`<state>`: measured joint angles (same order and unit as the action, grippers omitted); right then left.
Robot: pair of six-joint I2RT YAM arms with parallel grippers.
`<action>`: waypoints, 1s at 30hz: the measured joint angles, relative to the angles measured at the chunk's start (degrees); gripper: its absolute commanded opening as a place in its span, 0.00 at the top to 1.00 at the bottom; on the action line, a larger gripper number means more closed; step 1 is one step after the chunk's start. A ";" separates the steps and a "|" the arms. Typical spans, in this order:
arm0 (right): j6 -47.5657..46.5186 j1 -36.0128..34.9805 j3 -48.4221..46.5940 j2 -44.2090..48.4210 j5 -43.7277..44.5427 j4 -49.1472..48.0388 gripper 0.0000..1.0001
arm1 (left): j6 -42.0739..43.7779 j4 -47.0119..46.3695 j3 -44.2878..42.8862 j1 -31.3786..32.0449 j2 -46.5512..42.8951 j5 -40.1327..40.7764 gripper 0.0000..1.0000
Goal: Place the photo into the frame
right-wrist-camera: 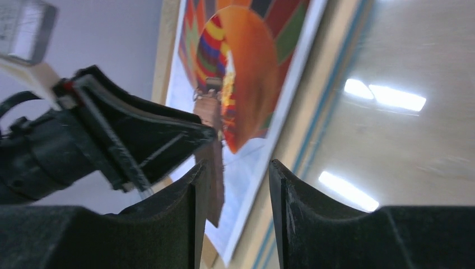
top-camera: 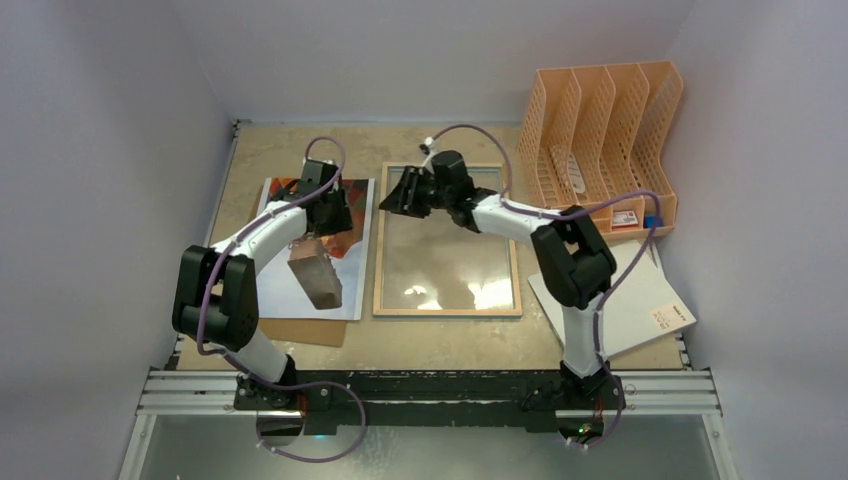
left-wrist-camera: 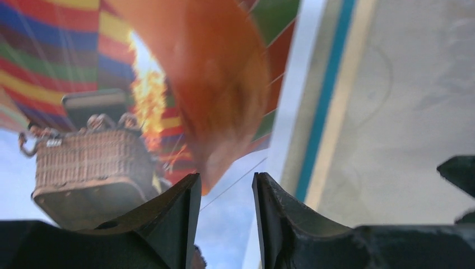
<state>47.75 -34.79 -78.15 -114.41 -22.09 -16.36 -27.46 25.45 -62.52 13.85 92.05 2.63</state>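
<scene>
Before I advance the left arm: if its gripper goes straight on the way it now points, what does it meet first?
Most likely the photo, near its edge beside the frame. The left gripper points down at it with open jaws, though depth is unclear.

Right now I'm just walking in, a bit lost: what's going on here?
The left gripper, open, is poised at the right edge of the large hot-air balloon print, which lies flat on a plain brown board. The right gripper, also open, hangs above the far left corner of the thin rectangular frame, pale wood side up. The print is not yet in the frame.
</scene>
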 measured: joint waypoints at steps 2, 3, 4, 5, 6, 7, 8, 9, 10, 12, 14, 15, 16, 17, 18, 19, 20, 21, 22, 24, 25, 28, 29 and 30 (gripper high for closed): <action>0.98 -3.23 -3.91 -2.80 0.04 0.46 0.55 | -0.55 1.18 1.68 -0.46 0.00 1.29 0.59; 1.33 -4.90 -5.77 -4.09 0.09 0.83 0.55 | -0.81 1.73 2.36 -0.68 -0.02 1.70 0.59; 1.66 -6.45 -7.45 -5.27 0.13 1.25 0.55 | -1.09 2.54 2.99 -0.76 0.00 2.21 0.59; 2.10 -7.80 -8.94 -6.27 0.46 1.92 0.55 | -1.51 3.19 3.48 -0.94 0.00 2.69 0.59; 2.36 -9.16 -9.99 -7.02 1.16 2.89 0.55 | -1.64 4.00 3.76 -1.05 0.00 3.61 0.60; 2.91 -10.19 -10.47 -7.41 2.29 4.15 0.55 | -1.97 5.11 4.07 -1.33 0.00 4.72 0.60; 3.65 -10.67 -10.82 -7.87 2.69 5.11 0.55 | -2.21 5.70 4.22 -1.84 0.00 4.98 0.60; 4.09 -10.97 -11.17 -8.31 3.39 5.97 0.55 | -2.60 6.03 4.35 -2.19 0.09 5.35 0.60; 4.66 -11.15 -11.69 -9.01 4.09 7.34 0.55 | -2.99 6.25 4.37 -2.40 0.09 5.62 0.60; 5.31 -11.23 -12.52 -10.25 5.53 9.33 0.55 | -3.52 6.38 4.44 -2.64 0.09 6.14 0.61; 5.49 -11.50 -13.57 -11.76 6.80 11.37 0.55 | -3.67 6.38 4.90 -2.91 0.09 6.58 0.61; 5.51 -11.69 -14.49 -12.61 7.87 12.68 0.55 | -3.96 6.38 5.29 -3.08 0.09 6.84 0.62; 5.53 -11.80 -15.54 -13.49 8.79 13.90 0.55 | -4.20 6.40 5.70 -3.32 0.09 7.02 0.62; 5.51 -11.98 -16.35 -14.08 9.73 14.82 0.55 | -4.50 6.43 6.12 -3.54 0.09 7.23 0.62; 5.53 -12.13 -17.57 -14.84 10.91 16.35 0.55 | -4.81 6.51 6.56 -3.80 0.09 7.48 0.62; 5.51 -12.28 -18.27 -15.37 11.54 17.18 0.55 | -4.96 6.56 6.84 -4.00 0.09 7.65 0.63; 5.51 -12.50 -19.32 -15.82 12.61 18.43 0.55 | -5.03 6.67 7.08 -4.13 0.09 7.82 0.63; 5.46 -12.74 -20.41 -16.37 13.49 19.63 0.55 | -5.11 6.80 7.17 -4.33 0.09 7.96 0.62; 5.42 -12.85 -21.20 -16.70 14.25 20.35 0.54 | -5.14 6.84 7.17 -4.42 0.09 8.04 0.63; 5.35 -13.38 -22.36 -17.16 15.93 21.79 0.54 | -5.11 6.60 7.21 -4.52 0.09 8.07 0.63; 5.31 -13.62 -22.82 -17.29 16.92 22.53 0.54 | -5.09 6.40 7.32 -4.57 0.09 7.93 0.63; 5.18 -14.08 -24.85 -17.92 19.08 25.62 0.53 | -4.92 6.29 7.45 -4.85 0.66 7.15 0.63; 5.14 -14.16 -25.77 -18.29 19.85 26.45 0.52 | -4.92 6.21 7.48 -4.92 0.96 6.93 0.63; 5.09 -14.36 -26.86 -18.71 20.59 27.34 0.52 | -4.92 5.97 7.61 -5.01 1.33 6.56 0.64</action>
<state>52.84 -49.15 -105.01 -133.12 -1.50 10.98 -32.38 31.42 -54.92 8.84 93.38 9.19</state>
